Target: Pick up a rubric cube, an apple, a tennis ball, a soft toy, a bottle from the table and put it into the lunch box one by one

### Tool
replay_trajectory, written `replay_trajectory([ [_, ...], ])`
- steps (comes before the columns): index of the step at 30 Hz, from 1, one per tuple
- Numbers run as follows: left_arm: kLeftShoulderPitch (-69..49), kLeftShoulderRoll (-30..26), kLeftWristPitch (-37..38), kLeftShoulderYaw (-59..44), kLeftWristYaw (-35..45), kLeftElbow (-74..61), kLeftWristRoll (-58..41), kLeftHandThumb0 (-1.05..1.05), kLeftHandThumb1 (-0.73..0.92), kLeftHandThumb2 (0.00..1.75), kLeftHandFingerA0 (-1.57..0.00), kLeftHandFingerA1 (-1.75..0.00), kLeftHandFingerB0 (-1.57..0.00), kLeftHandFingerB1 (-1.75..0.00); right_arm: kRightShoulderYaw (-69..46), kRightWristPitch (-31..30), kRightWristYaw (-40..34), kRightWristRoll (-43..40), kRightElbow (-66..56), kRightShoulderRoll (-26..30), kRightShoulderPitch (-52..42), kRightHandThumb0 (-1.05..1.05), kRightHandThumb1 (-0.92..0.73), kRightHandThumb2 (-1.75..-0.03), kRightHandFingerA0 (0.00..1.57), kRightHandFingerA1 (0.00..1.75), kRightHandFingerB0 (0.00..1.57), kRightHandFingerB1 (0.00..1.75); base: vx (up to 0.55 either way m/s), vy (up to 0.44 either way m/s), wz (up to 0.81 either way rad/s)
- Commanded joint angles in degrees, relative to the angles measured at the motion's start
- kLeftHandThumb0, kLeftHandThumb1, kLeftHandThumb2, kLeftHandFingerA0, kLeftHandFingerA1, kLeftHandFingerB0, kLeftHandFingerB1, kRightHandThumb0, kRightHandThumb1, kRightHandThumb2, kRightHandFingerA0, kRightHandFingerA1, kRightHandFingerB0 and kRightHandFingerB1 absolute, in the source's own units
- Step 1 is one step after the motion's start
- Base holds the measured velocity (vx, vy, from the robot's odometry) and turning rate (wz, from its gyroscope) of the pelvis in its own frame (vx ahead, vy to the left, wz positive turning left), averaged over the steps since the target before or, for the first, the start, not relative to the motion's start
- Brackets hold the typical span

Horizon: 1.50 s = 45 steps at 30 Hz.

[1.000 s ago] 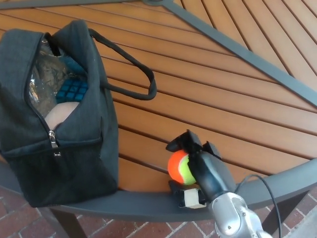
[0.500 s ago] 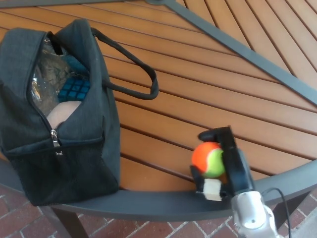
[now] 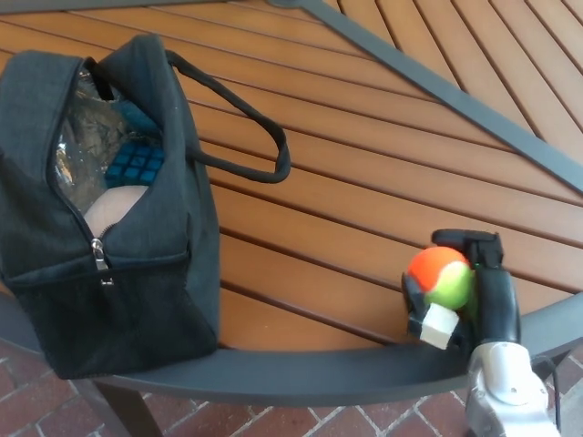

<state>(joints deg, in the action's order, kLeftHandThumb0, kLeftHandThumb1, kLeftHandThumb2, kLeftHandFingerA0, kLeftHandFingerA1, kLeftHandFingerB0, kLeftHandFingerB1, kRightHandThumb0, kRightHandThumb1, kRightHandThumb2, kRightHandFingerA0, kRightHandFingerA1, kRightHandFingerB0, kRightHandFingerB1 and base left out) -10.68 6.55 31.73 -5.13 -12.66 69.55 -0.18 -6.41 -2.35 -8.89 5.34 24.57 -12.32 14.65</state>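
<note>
The bag (image 3: pixel 137 264) lies unzipped on the wooden table (image 3: pixel 383 164), well to the left of the robot's right hand (image 3: pixel 465 291); through its opening a blue cube (image 3: pixel 137 164) with a gridded face shows, with a pale rounded thing (image 3: pixel 114 209) just below it that cannot be identified, and some clear crinkled wrapping (image 3: pixel 77 155) beside them; so at least the cube seems to be packed already, and perhaps one or two other things, though the inside of the bag is too dark and cluttered to count them. No apple, toy or bottle lies on the part of the table that shows; whether they are in the bag or out of frame cannot be told.

The tennis ball (image 3: pixel 440 276), orange on one side and yellow-green on the other, is the thing in hand; the right hand is clamped on it, with a finger curled over the top, the thumb against the lower left, and the palm behind on the right; the ball sits within the grasp at the table's near edge, above the dark metal rim (image 3: pixel 301 373). It looks to be held clear of the boards, though that is hard to be sure of from this angle. The likely step left for it is the carry leftward to the bag's opening and the release there. The left hand does not show.
</note>
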Motion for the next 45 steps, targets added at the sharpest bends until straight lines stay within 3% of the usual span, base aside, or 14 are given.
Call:
replay_trajectory([
  [1, -1.75, -1.63, 3.02, 1.62, -2.68, 1.32, 3.4, -0.15, 0.63, 0.83, -1.07, -1.14, -0.93, -1.06, -18.47, -15.27, -12.61, -54.76, -8.34, -31.52, 1.5, -0.41, -0.92, -0.77, 1.05, 1.75, 0.78, 1.71, 0.0, 0.0, 0.0],
  [6, -1.69, -1.88, 2.97, 1.92, -3.08, 1.3, 3.75, -0.15, 0.63, 0.83, -1.07, -1.14, -0.93, -1.06, -18.57, -16.32, -12.23, -56.72, -8.37, -31.65, 1.63, -0.41, -0.92, -0.77, 1.05, 1.75, 0.78, 1.71, 0.0, 0.0, 0.0],
  [7, -1.63, -1.94, 3.15, 1.71, -2.58, 1.29, 3.45, -0.12, 0.63, 0.88, -1.08, -1.13, -0.93, -1.1, -17.62, -16.44, -11.8, -59.1, -9.58, -33.89, 0.75, -0.27, -0.76, -1.25, 1.21, 1.27, 1.09, 1.22, 0.0, 0.0, 0.0],
  [12, -1.55, -2.03, 3.42, 1.43, -1.84, 1.27, 2.99, -0.12, 0.63, 0.88, -1.08, -1.13, -0.93, -1.1, -16.48, -17.0, -11.33, -63.06, -11.37, -37.1, -0.36, -0.27, -0.76, -1.25, 1.21, 1.27, 1.09, 1.22, 0.0, 0.0, 0.0],
  [13, -1.4, -2.32, 3.09, 1.08, -1.26, 1.34, 2.57, -0.14, 0.65, 0.85, -1.03, -1.16, -0.93, -1.09, -15.74, -17.71, -10.87, -64.38, -12.2, -37.83, -0.21, -0.5, -0.92, -0.8, 1.0, 1.75, 0.73, 1.75, 0.0, 0.0, 0.0],
  [23, -0.55, -3.71, 2.14, 1.65, -0.55, 1.03, 3.16, -0.15, 0.64, 0.86, -1.03, -1.19, -0.92, -1.11, -12.18, -17.72, -10.28, -68.89, -16.3, -39.58, 1.82, -0.41, -0.92, -0.81, 1.01, 1.75, 0.72, 1.75, 0.0, 0.0, 0.0],
  [24, -0.34, -3.71, 2.14, 1.43, -0.68, 1.05, 2.96, -0.12, 0.64, 0.88, -1.06, -1.19, -0.96, -1.1, -11.78, -17.99, -10.55, -69.57, -16.58, -39.43, 2.96, -0.66, -0.77, -1.07, 1.26, 1.55, 0.97, 1.4, 0.0, 0.0, 0.0],
  [26, -0.08, -3.72, 2.14, 1.17, -0.86, 1.08, 2.72, -0.12, 0.64, 0.88, -1.06, -1.19, -0.96, -1.1, -11.19, -18.34, -10.97, -70.62, -16.94, -39.14, 4.37, -0.66, -0.77, -1.07, 1.26, 1.55, 0.97, 1.4, 0.0, 0.0, 0.0],
  [27, -0.02, -3.65, 2.29, 1.07, -0.93, 0.99, 2.62, -0.12, 0.63, 0.88, -1.07, -1.19, -0.99, -1.09, -10.36, -18.6, -10.92, -70.3, -17.23, -39.08, 5.14, -0.26, -0.77, -1.26, 1.16, 1.25, 1.01, 1.18, 0.0, 0.0, 0.0],
  [29, -0.02, -3.56, 2.46, 1.02, -0.98, 0.88, 2.56, -0.12, 0.63, 0.88, -1.07, -1.19, -0.99, -1.09, -9.33, -18.86, -10.86, -69.91, -17.5, -38.93, 5.71, -0.26, -0.77, -1.26, 1.16, 1.25, 1.01, 1.18, 0.0, 0.0, 0.0],
  [30, 0.01, -3.55, 2.47, 1.04, -1.08, 0.85, 2.6, -0.12, 0.61, 0.9, -1.05, -1.2, -0.99, -1.1, -8.92, -19.26, -10.82, -69.93, -17.41, -38.77, 6.11, -0.45, -0.92, -0.8, 0.95, 1.75, 0.62, 1.75, 0.0, 0.0, 0.0],
  [35, 0.22, -3.5, 2.27, 1.02, -1.15, 0.85, 2.56, -0.13, 0.55, 0.98, -1.08, -1.16, -1.02, -1.09, -7.55, -20.69, -11.51, -70.58, -17.12, -37.84, 7.22, -0.46, -0.92, -0.77, 0.95, 1.75, 0.61, 1.75, 0.0, 0.0, 0.0],
  [36, 0.38, -3.53, 2.08, 1.33, -1.4, 0.68, 2.91, -0.13, 0.63, 0.9, -1.09, -1.14, -0.98, -1.12, -6.83, -20.52, -12.06, -69.53, -16.57, -37.69, 9.84, -0.39, -0.92, -0.84, 0.93, 1.75, 0.64, 1.75, 0.0, 0.0, 0.0],
  [45, 0.78, -2.97, 1.99, 1.31, -1.36, 0.33, 2.65, -0.12, 0.64, 0.88, -1.05, -1.19, -0.98, -1.12, -5.25, -18.72, -16.01, -71.06, -15.43, -37.39, 17.63, -0.51, -0.92, -0.76, 0.95, 1.75, 0.61, 1.75, 0.0, 0.0, 0.0],
])
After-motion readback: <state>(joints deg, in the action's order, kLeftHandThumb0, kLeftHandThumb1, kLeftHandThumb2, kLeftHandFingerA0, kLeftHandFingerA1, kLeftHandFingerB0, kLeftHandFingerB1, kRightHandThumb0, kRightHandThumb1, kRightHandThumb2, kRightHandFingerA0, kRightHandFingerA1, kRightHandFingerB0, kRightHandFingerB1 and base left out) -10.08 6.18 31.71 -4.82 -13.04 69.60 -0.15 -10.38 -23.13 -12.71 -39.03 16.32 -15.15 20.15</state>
